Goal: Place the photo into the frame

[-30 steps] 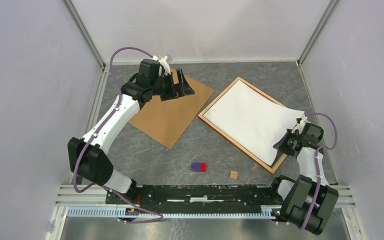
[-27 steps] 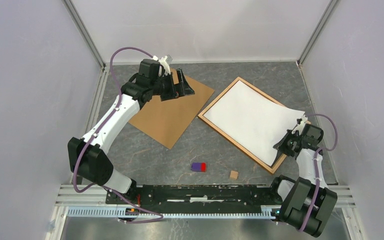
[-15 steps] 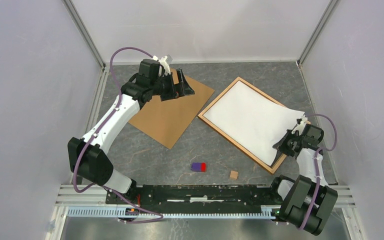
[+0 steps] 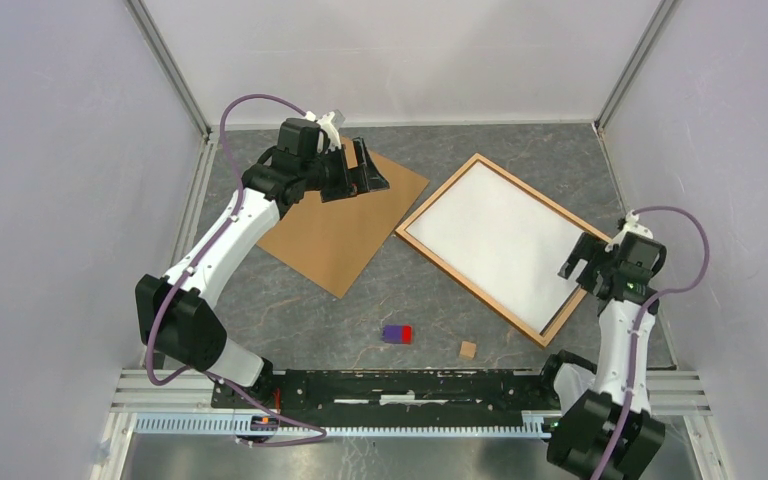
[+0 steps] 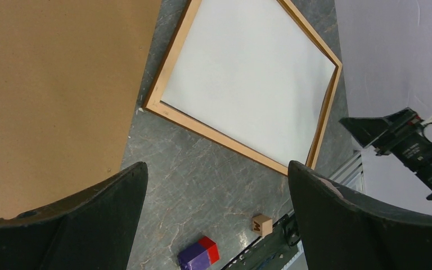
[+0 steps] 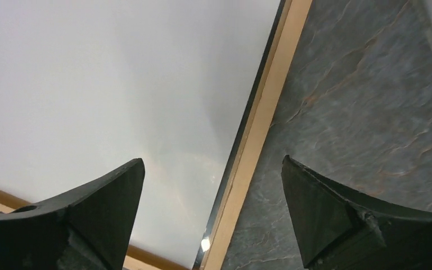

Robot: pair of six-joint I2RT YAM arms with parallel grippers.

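**Top external.** The photo lies white side up inside the frame, and its printed face is not visible. The frame is a thin rectangle of light orange-brown wood with narrow moulding, flat on the grey veined surface. A plain brown board lies left of the frame. The left end effector hovers over that board, fingers spread and empty. The right end effector stands at the frame's right corner, also spread and gripping nothing.

**Left wrist.** The photo looks flat and fills the frame except for a dark gap along one short side. A small wooden cube and a purple-and-red block sit near the frame's near side. We judge the sheet light, thin and easily creased. Lying flat in the recess, it offers no raised edge to pinch.

**Right wrist.** A dark gap runs between the photo and the moulding. We judge this edge or the nearby corner the best hold. A light pinch is advised, since a glossy sheet may slip.
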